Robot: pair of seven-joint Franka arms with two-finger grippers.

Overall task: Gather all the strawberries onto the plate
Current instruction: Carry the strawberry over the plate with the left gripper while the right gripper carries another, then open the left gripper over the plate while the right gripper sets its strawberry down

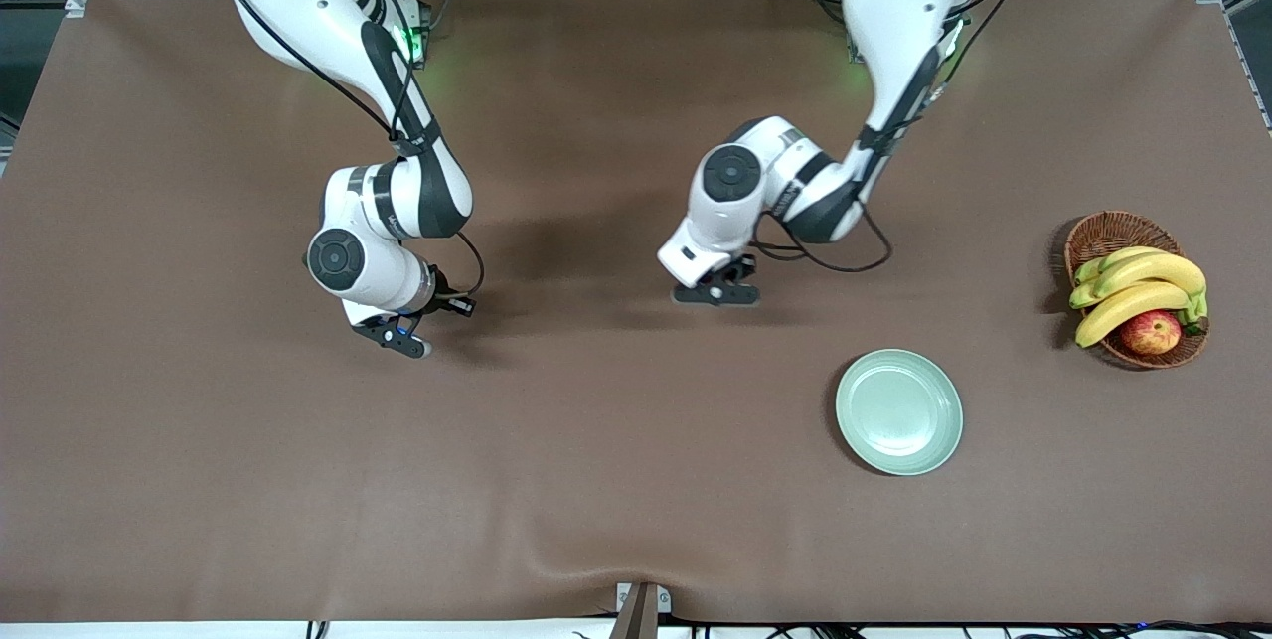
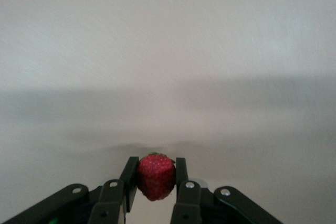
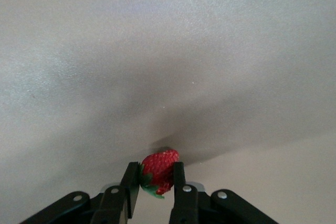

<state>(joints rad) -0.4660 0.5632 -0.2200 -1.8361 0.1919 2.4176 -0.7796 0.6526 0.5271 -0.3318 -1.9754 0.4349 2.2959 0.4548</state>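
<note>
The round, pale mint-green, glossy plate (image 1: 898, 411) lay in the lower right part of the front view, on the brown tabletop (image 1: 596, 480), nearer to the front camera than both arms and toward the left arm's end of the tabletop. The left pincer (image 1: 717, 293), near the middle of that view, was clearly the closer one to the plate, which lay down and to the right of it in the frame; the right pincer (image 1: 397, 336), in the left half of the frame, was well apart from the plate. Both pincers were down close to the tabletop. In the left wrist view the left pincer (image 2: 156, 177) was closed on a small red strawberry with a dark green cap (image 2: 156, 177), the two black fingers (image 2: 181, 171) pressing it from both sides. In the right wrist view the right pincer (image 3: 156, 178) was closed in the same way on a second small red strawberry with green leaves (image 3: 159, 170), which sat a little tilted between the fingers. A third berry was not visible in any view. The plate was empty. I judge that the left arm should carry its berry first, because its way to the plate is short. A brown wicker basket with yellow bananas (image 1: 1138, 291) and a red-yellow apple stood at the right edge of the frame.
</note>
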